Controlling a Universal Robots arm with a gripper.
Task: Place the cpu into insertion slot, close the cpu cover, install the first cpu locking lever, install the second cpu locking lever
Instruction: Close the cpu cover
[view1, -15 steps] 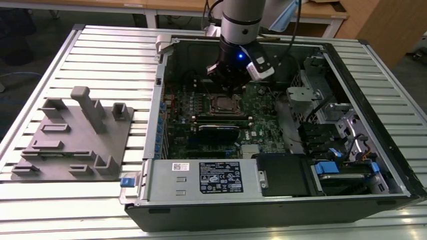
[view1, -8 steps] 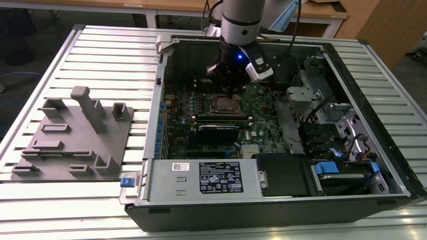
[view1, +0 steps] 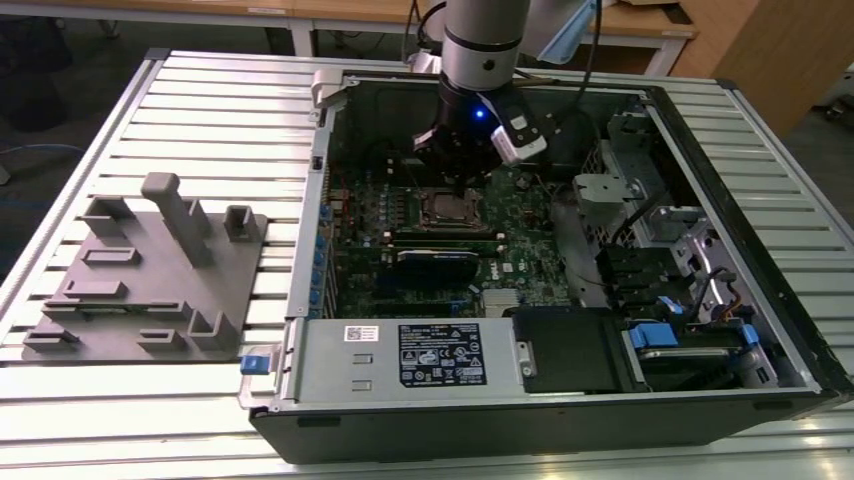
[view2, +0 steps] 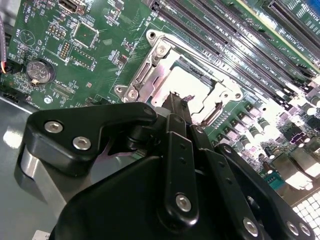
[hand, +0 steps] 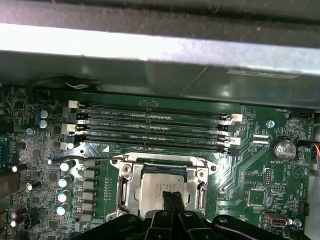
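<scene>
Exterior view: the black linkage gripper (view1: 461, 188) on the silver arm is lowered into the open black computer case (view1: 534, 432).
Gripper: its fingertips (hand: 167, 197) are drawn narrow, almost together, with nothing seen between them.
Cpu: the small flat square chip with a dull silver top (hand: 155, 180) is seated directly beneath the fingertips and appears to be touched by them.
Insertion slot: the silver-rimmed square socket (view2: 161, 49) is found under the gripper, on the green circuit board (hand: 260, 165).
Cpu cover: the thin silver frame plate (view2: 152, 85) is laid flat around the chip.
Levers: their position cannot be told.
Memory slots: long black slots (hand: 150, 127) are ranged just beyond the fingertips.
Fixture: a grey moulded block (view1: 147, 270) is set on the slatted metal table (view1: 200, 100), well apart from the gripper.
</scene>
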